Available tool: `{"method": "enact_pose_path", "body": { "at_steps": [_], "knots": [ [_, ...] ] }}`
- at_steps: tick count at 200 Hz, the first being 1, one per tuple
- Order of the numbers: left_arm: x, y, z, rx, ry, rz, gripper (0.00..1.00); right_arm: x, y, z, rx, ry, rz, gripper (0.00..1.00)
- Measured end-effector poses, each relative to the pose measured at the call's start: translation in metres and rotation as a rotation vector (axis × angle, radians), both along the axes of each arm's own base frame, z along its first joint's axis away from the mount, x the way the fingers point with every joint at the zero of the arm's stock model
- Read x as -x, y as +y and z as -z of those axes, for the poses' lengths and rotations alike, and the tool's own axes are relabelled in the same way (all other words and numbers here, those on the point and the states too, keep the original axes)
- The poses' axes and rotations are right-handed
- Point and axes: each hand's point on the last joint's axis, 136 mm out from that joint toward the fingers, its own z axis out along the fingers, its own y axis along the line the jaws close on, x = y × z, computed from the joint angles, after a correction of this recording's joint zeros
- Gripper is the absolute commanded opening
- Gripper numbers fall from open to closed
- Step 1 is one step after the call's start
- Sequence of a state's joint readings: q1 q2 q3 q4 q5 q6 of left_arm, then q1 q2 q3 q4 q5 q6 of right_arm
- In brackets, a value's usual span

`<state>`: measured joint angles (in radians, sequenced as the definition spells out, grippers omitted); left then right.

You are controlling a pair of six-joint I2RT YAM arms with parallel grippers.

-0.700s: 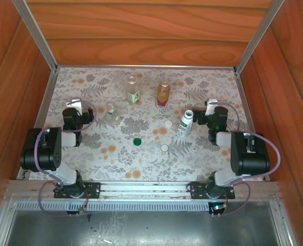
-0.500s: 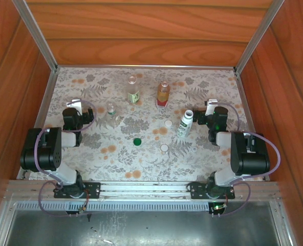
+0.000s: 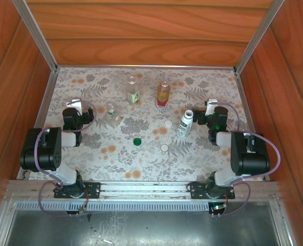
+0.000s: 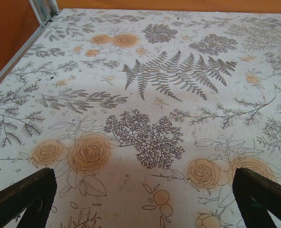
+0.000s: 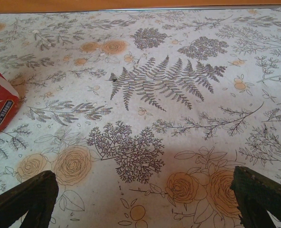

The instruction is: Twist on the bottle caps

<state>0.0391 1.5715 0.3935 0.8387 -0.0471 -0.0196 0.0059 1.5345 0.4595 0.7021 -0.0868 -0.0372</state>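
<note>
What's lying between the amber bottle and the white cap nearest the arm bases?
In the top view, a second white cap lies between the amber bottle and the near white cap, slightly right of their line.

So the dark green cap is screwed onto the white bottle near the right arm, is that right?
No. The dark green cap lies loose on the table, apart from the white bottle near the right arm; the top view shows it.

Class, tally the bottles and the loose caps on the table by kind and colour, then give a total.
Bottles: 4 (white, amber, clear green-labelled, tiny clear)
White loose caps: 2
Green loose caps: 1
Clear loose caps: 1
Total: 8
</note>
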Motion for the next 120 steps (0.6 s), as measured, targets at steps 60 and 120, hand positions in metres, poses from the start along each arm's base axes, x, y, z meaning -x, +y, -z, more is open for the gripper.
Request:
{"method": "enact_pose_path", "body": {
  "at_steps": [60,120],
  "knots": [
    [0.002,0.0,-0.016,0.0,-0.042,-0.001,1.0,0.0,-0.005,-0.003,-0.001,-0.005,0.032,1.0],
    [0.026,0.007,-0.091,-0.019,-0.247,-0.054,1.0,0.007,-0.022,-0.078,-0.035,-0.078,0.157,1.0]
  ]
}}
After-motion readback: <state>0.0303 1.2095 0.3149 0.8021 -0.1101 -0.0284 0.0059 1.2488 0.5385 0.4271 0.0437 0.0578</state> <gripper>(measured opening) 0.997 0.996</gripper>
